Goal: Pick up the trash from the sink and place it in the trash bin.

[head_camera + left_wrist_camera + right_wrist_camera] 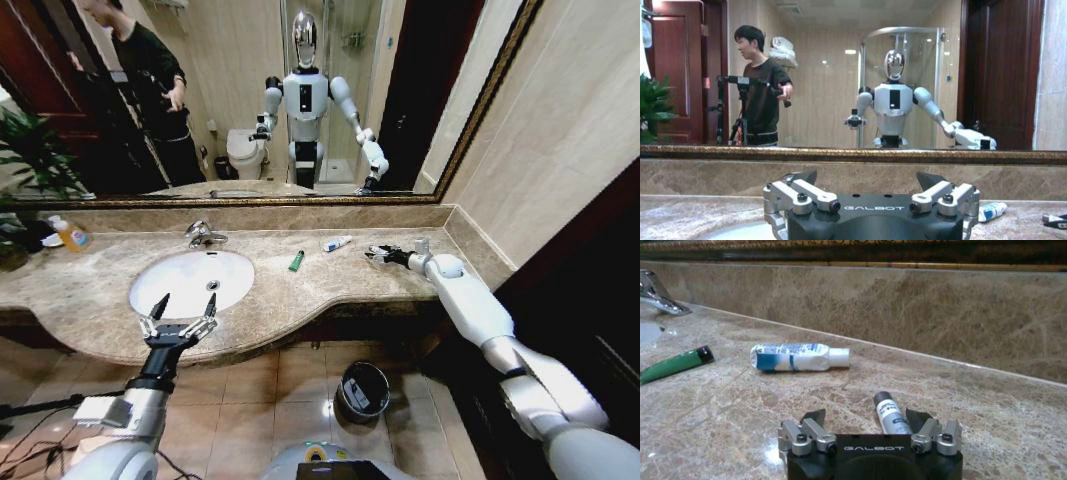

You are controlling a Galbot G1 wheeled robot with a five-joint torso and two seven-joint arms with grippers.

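**Right pincer lined up on a small tube at the far end of the marble desk**

The right pincer (869,421) sits low over the beige marble desk (300,295), near the wall corner, with its jaws spread wide and nothing held. A small white tube with a dark cap (889,415) lies between the fingertips, pointing away from the wrist. Just beyond it lies a squeezed white tube with blue print (799,357), and farther toward the chrome tap (204,234) a small green tube (297,261). All three rest on the desk beside the white oval sink (190,280), not in the basin, which looks bare from the head view.

The left pincer (180,318) hovers at the front rim of the sink, fingers wide and empty.

These pieces look light and soft-walled. A squeeze across the middle of the body should hold; the cap end is stiffer but narrower, and a smooth tube may roll or skid on polished stone if nudged from one side.

Room is tight to the robot's right, where the backsplash and side wall meet; toward the sink the desk is open. The trash bin (362,389) stands on the tiled floor below the desk's front edge, between the two arms, so a carried piece must clear that edge before going down.
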